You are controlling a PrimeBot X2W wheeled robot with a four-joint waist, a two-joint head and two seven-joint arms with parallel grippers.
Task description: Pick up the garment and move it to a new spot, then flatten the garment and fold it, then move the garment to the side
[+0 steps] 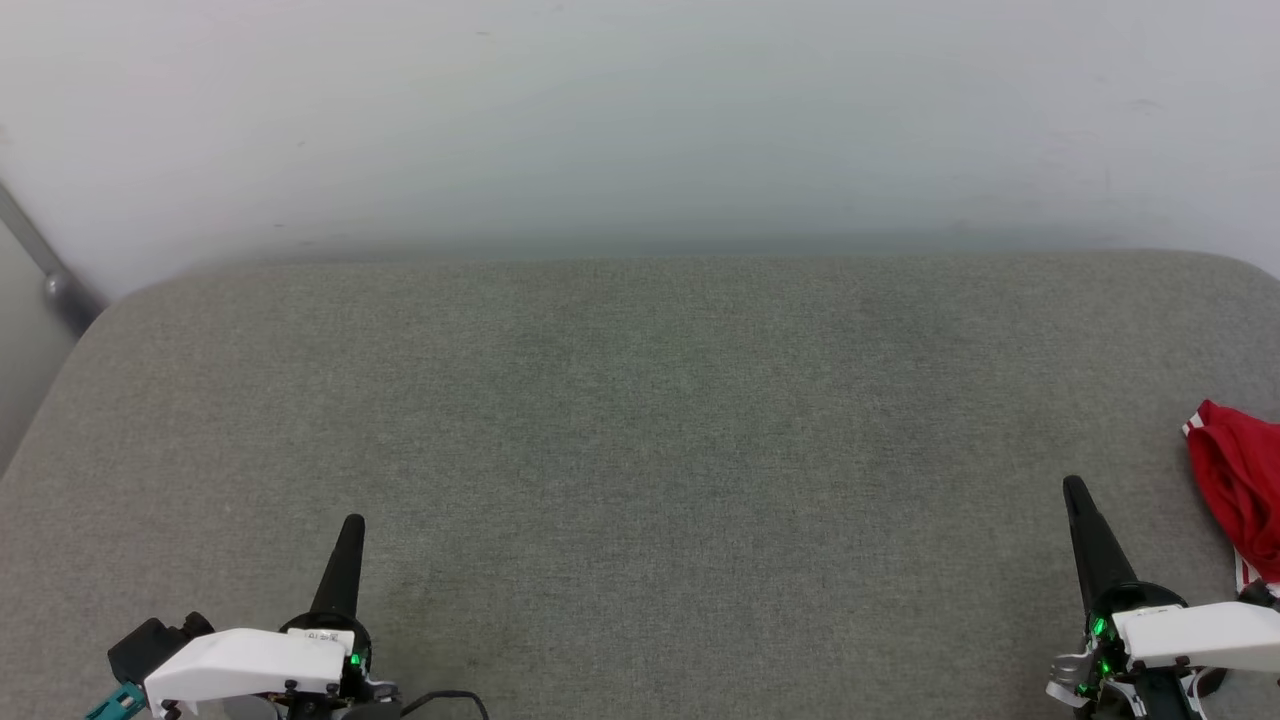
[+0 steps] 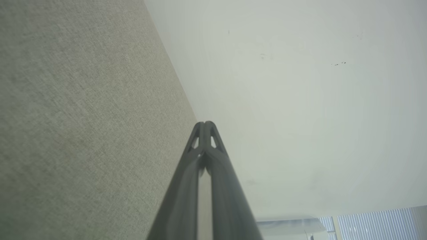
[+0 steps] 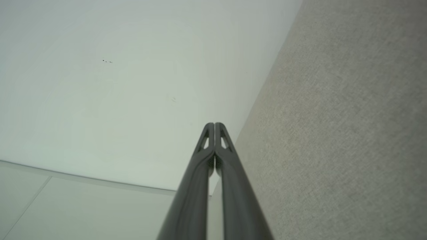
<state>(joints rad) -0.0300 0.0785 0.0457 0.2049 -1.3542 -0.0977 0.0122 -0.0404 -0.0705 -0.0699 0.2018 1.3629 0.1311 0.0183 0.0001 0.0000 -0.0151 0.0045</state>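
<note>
head view: the garment [image 1: 1240,480] lies bunched at the right edge of the grey pad [image 1: 640,420], near our right gripper [image 1: 1075,487]; left gripper [image 1: 352,522] well apart. wrist views: both pressed together, empty. we'd spread the right before pinching.

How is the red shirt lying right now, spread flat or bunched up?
Bunched up: the garment shows rumpled red folds on the grey fabric surface; the rest is cut off at the picture's edge.

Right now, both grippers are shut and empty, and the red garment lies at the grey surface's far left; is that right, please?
Not quite: the head view shows the garment at the far right, near the right gripper. That and the left gripper are indeed shut and empty.
</note>
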